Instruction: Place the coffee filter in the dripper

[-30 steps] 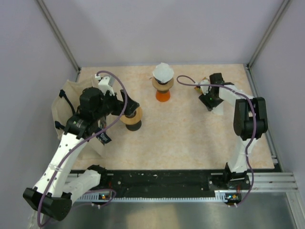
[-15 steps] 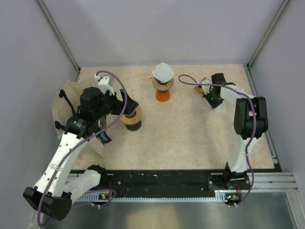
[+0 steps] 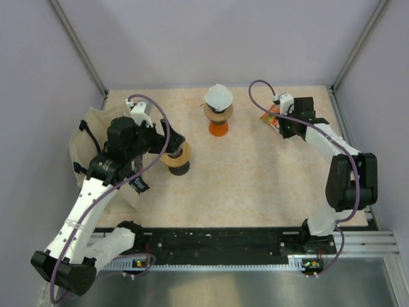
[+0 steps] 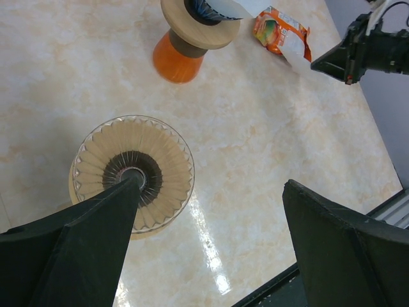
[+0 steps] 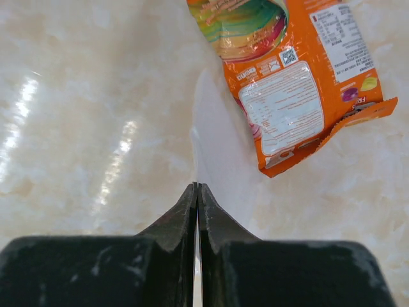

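Overhead and wrist views of a marbled beige surface [image 3: 255, 185]. Right fingers [image 5: 197, 187]: pressed together, pinching the lower edge of a thin white coffee filter [image 5: 211, 137], which is seen nearly edge-on and reaches up the frame from their tips. The filter is held in the air, clear of an orange snack packet [image 5: 287, 83] that rests flat in the upper right of the overhead view.

Left fingers [image 4: 209, 185]: spread wide and holding nothing. They hover over a glass dripper [image 4: 131, 169] at centre left of the overhead view. In the left wrist view one fingertip overlaps the dripper's lower rim; the other stands well apart at lower right. The dripper's bowl shows a tan fluted lining around a dark centre.

Upper centre: a second dripper [image 3: 218, 115] with an orange base and a wooden collar, with white paper [image 3: 218, 97] rising from its top.

Far left: a beige cloth bag [image 3: 96, 118], partly under the left arm.
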`<action>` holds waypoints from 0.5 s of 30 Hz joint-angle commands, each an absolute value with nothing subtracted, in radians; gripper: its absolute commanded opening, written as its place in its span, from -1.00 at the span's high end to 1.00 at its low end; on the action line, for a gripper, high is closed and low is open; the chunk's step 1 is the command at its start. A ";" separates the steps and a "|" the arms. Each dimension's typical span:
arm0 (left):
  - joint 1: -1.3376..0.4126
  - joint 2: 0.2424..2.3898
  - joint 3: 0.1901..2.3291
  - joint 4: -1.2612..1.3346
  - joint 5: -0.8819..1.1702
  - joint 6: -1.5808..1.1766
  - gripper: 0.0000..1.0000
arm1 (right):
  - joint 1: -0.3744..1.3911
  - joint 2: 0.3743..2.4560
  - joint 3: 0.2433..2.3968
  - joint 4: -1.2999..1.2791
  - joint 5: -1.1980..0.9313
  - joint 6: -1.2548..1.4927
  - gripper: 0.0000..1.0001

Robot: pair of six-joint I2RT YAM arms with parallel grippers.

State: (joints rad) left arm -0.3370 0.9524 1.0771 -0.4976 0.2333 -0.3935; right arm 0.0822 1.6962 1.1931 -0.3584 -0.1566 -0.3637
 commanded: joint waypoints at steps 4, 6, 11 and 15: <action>-0.342 0.946 1.094 -0.459 0.264 -0.400 -0.97 | 0.075 1.458 1.034 -0.192 -0.296 -0.071 1.00; -0.344 0.948 1.095 -0.448 0.275 -0.411 -0.97 | 0.075 1.398 0.982 -0.169 -0.359 -0.029 1.00; -0.373 1.000 1.114 -0.391 0.357 -0.474 -0.97 | 0.084 1.212 0.836 -0.052 -0.531 0.142 1.00; -0.524 1.115 1.189 -0.390 0.275 -0.486 -0.97 | 0.097 1.082 0.721 -0.008 -0.546 0.251 1.00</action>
State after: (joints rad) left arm -0.4023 1.0218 1.0996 -0.4622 0.2974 -0.4538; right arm 0.0853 1.2072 0.8005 -0.1333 -0.4492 0.0875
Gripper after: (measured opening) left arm 0.987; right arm 0.004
